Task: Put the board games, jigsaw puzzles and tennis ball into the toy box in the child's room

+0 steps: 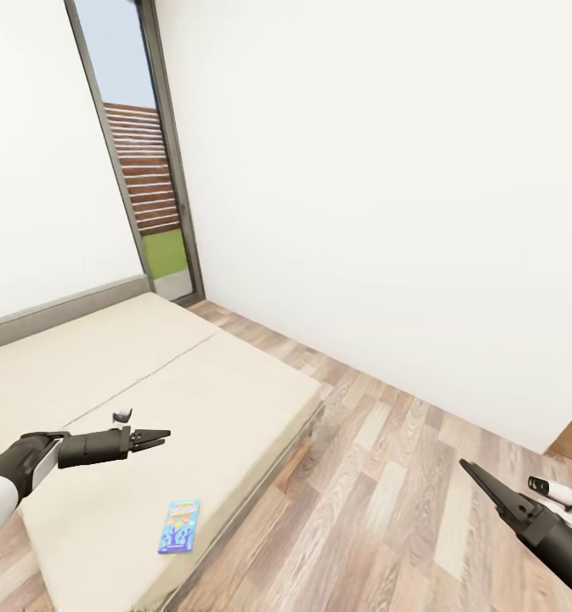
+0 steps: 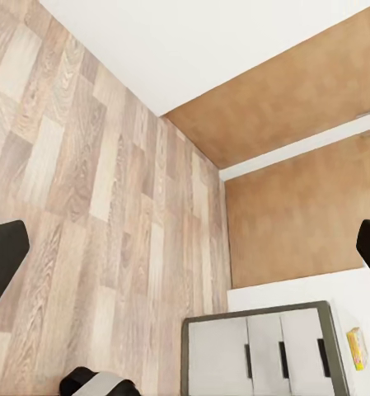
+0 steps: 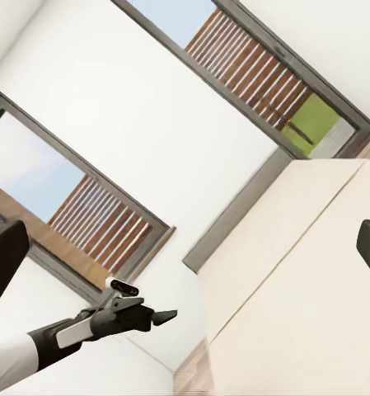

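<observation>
A small blue board game (image 1: 179, 525) lies flat on the beige mattress of the bed (image 1: 201, 382), close to its near edge. My left gripper (image 1: 160, 437) hovers open over the mattress, up and left of the blue box and apart from it. In the left wrist view its fingers (image 2: 3, 264) stand wide apart with nothing between them. My right gripper (image 1: 468, 467) is open over the wood floor, right of the bed and far from the box. The right wrist view looks across the mattress (image 3: 316, 280) at my left gripper (image 3: 164, 314). The table and toy box are out of view.
A tall dark-framed window (image 1: 141, 170) stands behind the bed's far corner. White walls close the room, and wood-plank floor (image 1: 387, 476) runs along the bed's right side. In the left wrist view a grey drawer unit (image 2: 259, 351) and a small yellow item (image 2: 357, 348) sit below a brown door.
</observation>
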### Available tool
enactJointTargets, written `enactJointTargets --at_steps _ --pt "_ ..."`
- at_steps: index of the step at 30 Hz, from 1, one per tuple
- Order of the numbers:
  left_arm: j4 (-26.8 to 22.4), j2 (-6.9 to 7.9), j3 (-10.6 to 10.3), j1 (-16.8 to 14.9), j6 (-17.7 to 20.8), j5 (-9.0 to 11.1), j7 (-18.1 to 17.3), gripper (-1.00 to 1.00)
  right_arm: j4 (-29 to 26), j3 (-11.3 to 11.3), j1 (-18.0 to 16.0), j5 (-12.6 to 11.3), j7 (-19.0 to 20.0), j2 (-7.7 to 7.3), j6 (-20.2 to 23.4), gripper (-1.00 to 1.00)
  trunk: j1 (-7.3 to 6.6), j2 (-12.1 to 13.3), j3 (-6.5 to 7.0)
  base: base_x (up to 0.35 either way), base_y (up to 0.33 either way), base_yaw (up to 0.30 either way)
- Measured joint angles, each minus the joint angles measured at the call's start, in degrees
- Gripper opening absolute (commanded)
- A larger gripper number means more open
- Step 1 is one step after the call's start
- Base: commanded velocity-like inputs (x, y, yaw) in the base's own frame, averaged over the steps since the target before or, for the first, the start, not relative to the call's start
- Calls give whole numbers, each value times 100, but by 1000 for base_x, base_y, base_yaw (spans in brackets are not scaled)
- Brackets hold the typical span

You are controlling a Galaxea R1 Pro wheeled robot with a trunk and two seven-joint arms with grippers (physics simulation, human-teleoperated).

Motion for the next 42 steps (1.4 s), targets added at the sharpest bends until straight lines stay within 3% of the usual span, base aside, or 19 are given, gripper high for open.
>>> enactJointTargets --at_steps 16,27,42 --pt "0 -28 3 1 0 -1 -1 100 1 -1 0 0 1 0 0 100 -2 0 37 141 -239 274" --pt "-2 -30 3 52 0 4 -2 100 3 -5 0 -1 0 0 0 100 -1 0 64 165 -32 276" --pt "-5 -34 3 69 -1 8 -2 100 5 -8 0 4 -4 0 -1 100 0 0 99 20 -1 276"
